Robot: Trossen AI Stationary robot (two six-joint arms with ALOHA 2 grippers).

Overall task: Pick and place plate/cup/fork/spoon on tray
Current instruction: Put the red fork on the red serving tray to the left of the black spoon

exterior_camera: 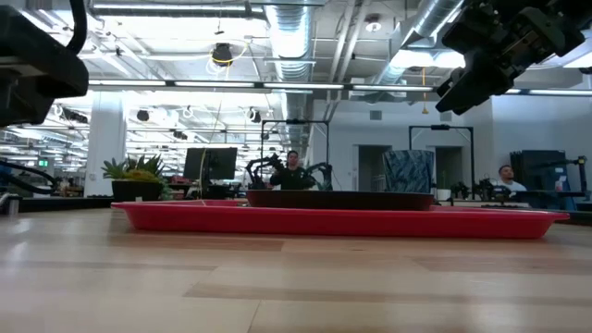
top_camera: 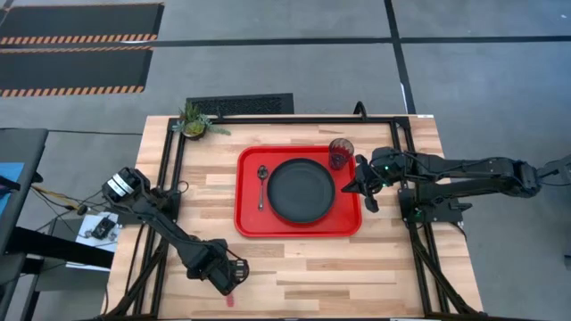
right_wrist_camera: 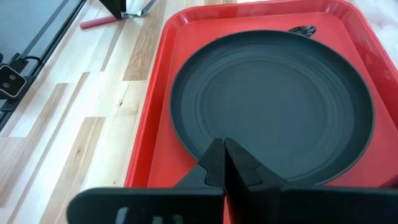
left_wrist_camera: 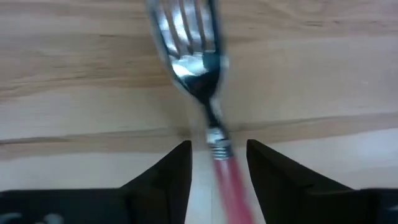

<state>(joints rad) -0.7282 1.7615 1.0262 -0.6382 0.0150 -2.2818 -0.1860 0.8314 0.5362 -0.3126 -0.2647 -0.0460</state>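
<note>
The red tray (top_camera: 252, 225) lies mid-table. On it rest the black plate (top_camera: 302, 190), the dark spoon (top_camera: 261, 185) to the plate's left, and the cup (top_camera: 340, 153), upright at the tray's far right corner. The fork (left_wrist_camera: 198, 59) lies flat on the wood near the table's front edge, and its red handle end (top_camera: 229, 300) shows in the high view. My left gripper (left_wrist_camera: 217, 163) is open and low over the fork, one finger on either side of the handle by the neck, with a gap on both sides. My right gripper (right_wrist_camera: 224, 163) is shut and empty above the plate's right rim (top_camera: 364, 189).
A small potted plant (top_camera: 194, 122) stands at the table's far left corner. Black frame rails (top_camera: 176, 169) run along the table's left and right sides. Bare wood lies between the tray and the table's front edge (top_camera: 339, 267). People show in the room behind the table (exterior_camera: 294, 166).
</note>
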